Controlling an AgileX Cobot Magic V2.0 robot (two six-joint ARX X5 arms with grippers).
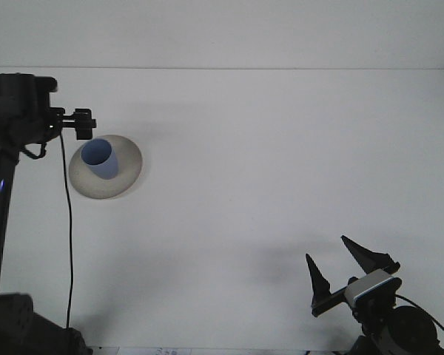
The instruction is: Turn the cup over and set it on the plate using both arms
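A light blue cup [100,160] stands mouth up on a grey-white plate [127,176] at the left of the table. My left gripper [82,123] hangs high above the table by the plate's far left rim, apart from the cup, and nothing shows between its fingers. The black left arm [11,111] rises along the left edge of the view. My right gripper [340,268] stands open near the front right, its two black pointed fingers spread wide and empty.
The white table [266,163] runs to a pale back wall. A black cable [66,244] hangs from the left arm down to the front edge. The right arm's camera housing [370,288] sits at the bottom right.
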